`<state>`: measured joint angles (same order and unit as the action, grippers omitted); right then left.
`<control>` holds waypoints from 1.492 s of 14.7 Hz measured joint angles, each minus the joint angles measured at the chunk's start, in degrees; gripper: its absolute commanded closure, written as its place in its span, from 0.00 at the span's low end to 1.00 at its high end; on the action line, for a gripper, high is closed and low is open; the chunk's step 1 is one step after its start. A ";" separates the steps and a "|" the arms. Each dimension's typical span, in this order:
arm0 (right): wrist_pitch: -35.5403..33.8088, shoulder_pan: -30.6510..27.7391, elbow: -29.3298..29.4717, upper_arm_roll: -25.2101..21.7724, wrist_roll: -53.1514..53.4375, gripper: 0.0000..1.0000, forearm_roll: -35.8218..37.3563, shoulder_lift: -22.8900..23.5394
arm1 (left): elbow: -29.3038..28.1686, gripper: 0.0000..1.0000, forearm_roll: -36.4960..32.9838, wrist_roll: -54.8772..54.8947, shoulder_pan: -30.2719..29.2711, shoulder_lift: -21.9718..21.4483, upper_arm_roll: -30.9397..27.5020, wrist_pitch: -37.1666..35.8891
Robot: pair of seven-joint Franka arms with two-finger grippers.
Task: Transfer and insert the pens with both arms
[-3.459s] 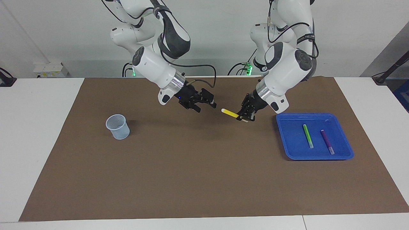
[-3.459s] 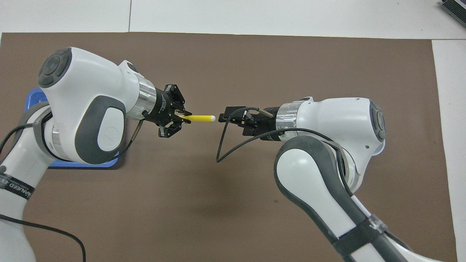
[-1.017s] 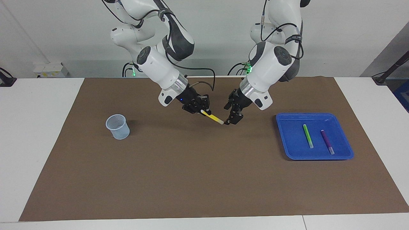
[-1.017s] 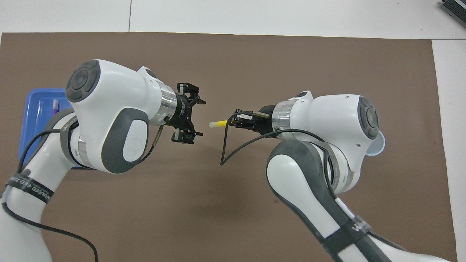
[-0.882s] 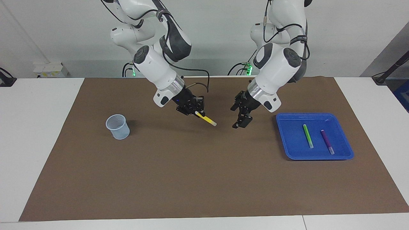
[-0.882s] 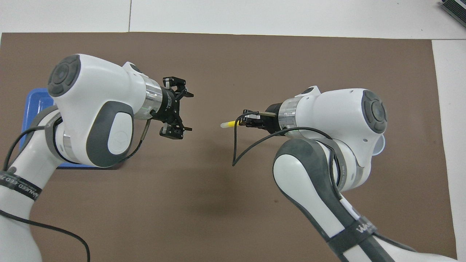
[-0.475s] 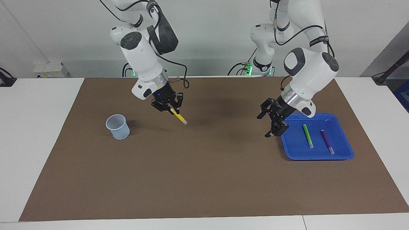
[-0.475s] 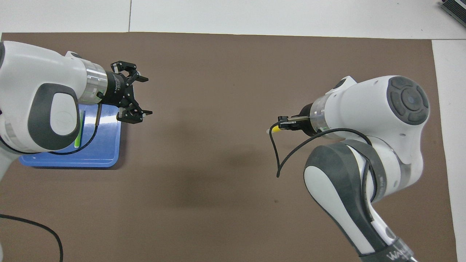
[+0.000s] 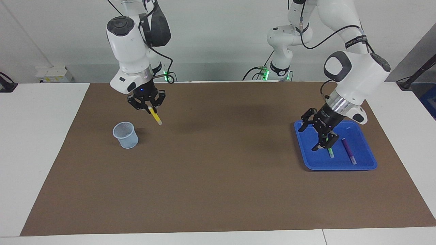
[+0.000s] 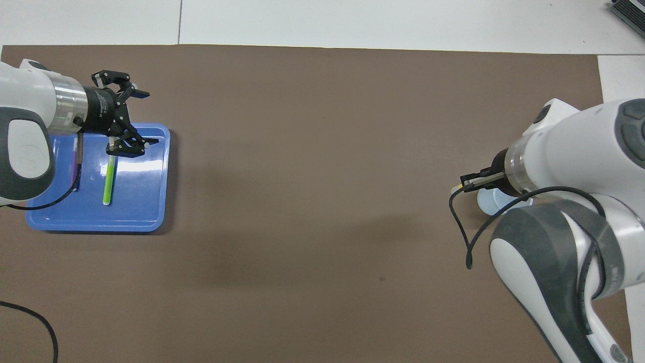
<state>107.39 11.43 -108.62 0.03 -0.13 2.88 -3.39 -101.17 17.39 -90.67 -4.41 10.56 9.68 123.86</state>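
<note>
Right gripper, up in the air, clamped on yellow pen by its upper end. Pen tilted, pale tip lowest, pointing down and toward the left arm's end of the table. Over the brown mat, beside the cup but not above its mouth; cup on the mat below the gripper, a little toward the right arm's end and about as far from the robots. In the overhead view, only a sliver of pen visible at the fingertips, cup mostly hidden under the wrist.

Left gripper, jaws spread wide, holding nothing. Hanging over the blue tray, at the tray's edge nearer the table's middle. Green pen directly below, its upper part covered by the lower finger in the facing view; contact not discernible. In the overhead view, one fingertip over the pen's far end, the other finger out past the tray's rim, over the mat.

Green pen lying flat in the tray, pale end farthest from the robots. Purple pen lying just beside it, roughly parallel, toward the left arm's end, apart from the gripper.
</note>
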 measured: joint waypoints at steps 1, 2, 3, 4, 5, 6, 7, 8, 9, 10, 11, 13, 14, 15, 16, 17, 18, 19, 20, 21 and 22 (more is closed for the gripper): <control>-0.05 -1.06 -0.35 -0.01 -1.85 1.00 1.28 -0.43 | -0.03 0.00 -1.18 5.52 -0.96 0.00 -0.06 0.00; -0.04 -2.17 -0.82 -0.01 -3.69 1.00 2.10 -0.72 | -0.04 0.00 -1.72 12.42 -2.01 0.00 -0.13 -0.07; 0.13 -3.26 -1.36 -0.01 -5.42 1.00 2.61 -0.84 | -0.05 0.00 -1.98 19.30 -3.14 0.00 -0.20 -0.20; 1.00 -4.27 -2.10 -0.01 -6.97 1.00 2.93 -0.89 | -0.06 0.00 -2.13 25.18 -4.41 0.00 -0.26 -0.39; 2.69 -5.10 -3.26 -0.02 -8.30 1.00 3.16 -1.00 | -0.07 0.00 -2.25 30.00 -5.87 0.01 -0.30 -0.58; 4.77 -5.79 -4.74 0.00 -9.38 1.00 3.31 -1.24 | -0.08 0.00 -2.55 34.21 -7.42 0.01 -0.34 -0.71; 6.52 -6.36 -6.29 -0.01 -10.15 1.00 3.47 -1.56 | -0.11 0.00 -3.19 38.40 -8.89 0.01 -0.38 -0.81; 7.69 -6.88 -7.66 -0.01 -10.91 1.00 3.59 -1.96 | -0.18 0.00 -4.41 42.96 -10.27 0.01 -0.41 -0.97; 8.34 -7.34 -8.62 0.00 -11.63 1.00 3.67 -2.37 | -0.31 0.00 -5.92 47.22 -11.39 0.01 -0.44 -1.16; 8.54 -7.82 -9.21 0.00 -12.12 1.00 3.79 -2.75 | -0.45 0.00 -7.55 51.58 -12.25 0.02 -0.47 -1.43; 8.54 -8.35 -9.61 0.02 -12.80 1.00 3.93 -3.08 | -0.54 0.00 -9.37 56.42 -12.83 0.05 -0.46 -1.96; 8.54 -9.15 -10.21 -0.01 -13.96 1.00 4.00 -3.58 | -0.78 0.00 -12.80 66.79 -13.34 0.23 -0.46 -2.60; 8.60 -9.48 -10.42 0.01 -14.16 1.00 4.06 -3.76 | -1.24 0.00 -14.02 71.48 -13.36 0.39 -0.46 -2.61; 8.88 -9.72 -10.67 0.01 -14.37 1.00 4.15 -3.88 | -1.78 0.00 -14.65 74.92 -13.35 0.67 -0.42 -2.60; 9.70 -9.88 -11.15 0.01 -14.68 1.00 4.22 -3.99 | -2.28 0.00 -15.22 77.83 -13.35 1.07 -0.38 -2.58; 10.76 -10.01 -11.97 0.01 -14.86 1.00 4.24 -4.18 | -2.63 0.00 -16.38 80.41 -13.35 1.54 -0.31 -2.56; 12.08 -10.22 -13.18 0.03 -14.92 1.00 4.24 -4.46 | -2.91 0.00 -18.10 82.78 -13.33 2.13 -0.18 -2.56; 13.52 -10.57 -14.60 0.02 -14.94 1.00 4.25 -4.81 | -3.17 0.00 -19.57 85.11 -13.32 2.75 -0.04 -2.56; 14.73 -10.99 -16.03 0.03 -15.05 1.00 4.26 -5.24 | -3.45 0.00 -20.46 87.70 -13.31 3.44 0.02 -2.45; 15.45 -11.31 -17.13 0.01 -15.19 1.00 4.27 -5.59 | -3.80 0.00 -20.75 89.96 -13.32 4.15 0.00 -2.11; 15.73 -11.47 -17.86 0.01 -15.33 1.00 4.27 -5.89 | -4.40 0.00 -20.78 91.51 -13.31 4.71 0.00 -1.51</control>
<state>123.12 -0.04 -126.49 0.05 -15.45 7.14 -9.27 -105.56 -3.39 0.84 -17.73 15.27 9.68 122.35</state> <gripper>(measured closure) 0.784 0.000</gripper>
